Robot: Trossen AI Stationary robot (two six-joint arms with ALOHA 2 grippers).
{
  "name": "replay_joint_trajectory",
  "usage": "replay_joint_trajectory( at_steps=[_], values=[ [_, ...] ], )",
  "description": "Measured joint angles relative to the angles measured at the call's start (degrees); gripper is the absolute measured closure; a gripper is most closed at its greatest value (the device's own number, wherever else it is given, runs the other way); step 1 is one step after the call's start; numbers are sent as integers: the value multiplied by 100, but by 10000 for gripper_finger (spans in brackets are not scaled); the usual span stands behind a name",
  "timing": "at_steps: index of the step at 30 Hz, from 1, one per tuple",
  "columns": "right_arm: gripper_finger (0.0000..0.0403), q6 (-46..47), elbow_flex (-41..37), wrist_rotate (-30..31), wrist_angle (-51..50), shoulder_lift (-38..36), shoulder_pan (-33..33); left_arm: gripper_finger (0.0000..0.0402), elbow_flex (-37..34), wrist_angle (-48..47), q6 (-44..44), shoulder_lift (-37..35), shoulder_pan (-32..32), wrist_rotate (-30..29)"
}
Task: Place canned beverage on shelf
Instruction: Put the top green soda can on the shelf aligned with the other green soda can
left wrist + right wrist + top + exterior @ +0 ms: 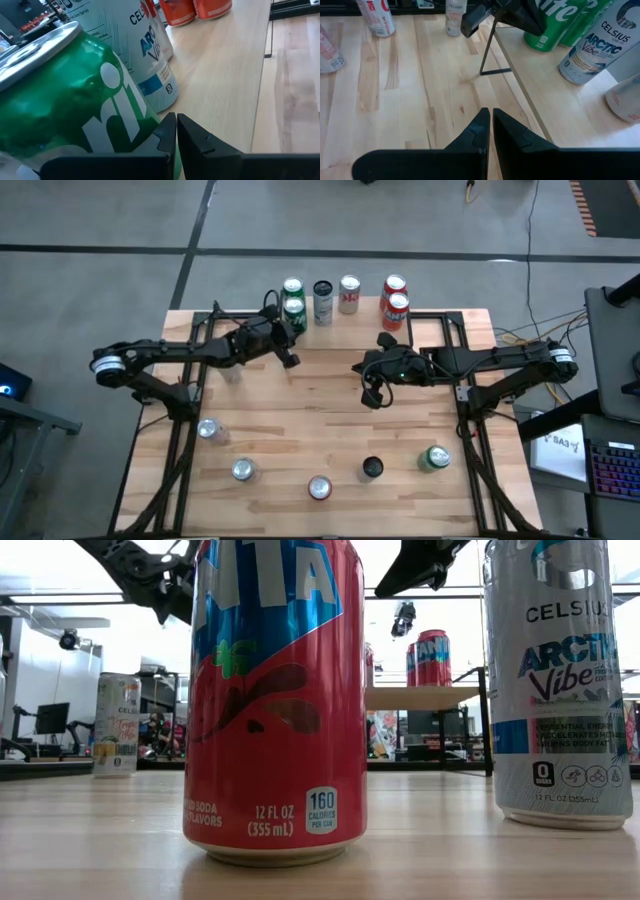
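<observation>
- Both sets of jaws are sitting pressed shut with nothing between them: the left gripper [291, 360] is hovering at the near edge of the shelf [365, 320], and the right gripper [375, 398] is hanging over the middle of the bench [300, 430].
- In the left wrist view, the left gripper [176, 131] is pointing along the shelf top [225, 75], right beside a green Sprite can [75, 105] that it is not gripping.
- The shelf is showing as a light wood board on thin black legs, running along the far edge of the bench.
- Standing on the shelf from its left end: two green cans [293, 305], a white-and-blue Celsius can [322, 302], a pale can [349, 294], and two red cans [395, 302] at its right end.
- The right wrist view is showing a black shelf leg [488, 50] meeting the bench, with bare wood beside it.
- Five more cans are waiting along the near edge of the bench: two silver-topped ones [242, 470] toward the near left corner, a red one near the middle, a dark one [372, 468], and a green one [434, 458] toward the near right corner.
- The bench centre, between the shelf and that near row, is lying open.
</observation>
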Motion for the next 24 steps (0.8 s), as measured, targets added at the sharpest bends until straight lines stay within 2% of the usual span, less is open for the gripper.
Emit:
replay_joint_trajectory(
  at_steps=[11, 18, 24],
  values=[
    [390, -26, 0, 0, 0, 0, 0, 402, 83, -346, 56, -228, -13, -70],
    [390, -46, 0, 0, -2, 0, 0, 402, 83, -952, 457, -605, 48, 816],
    [390, -76, -1, 0, -2, 0, 0, 402, 83, -1695, 868, -869, 228, 954]
  ],
)
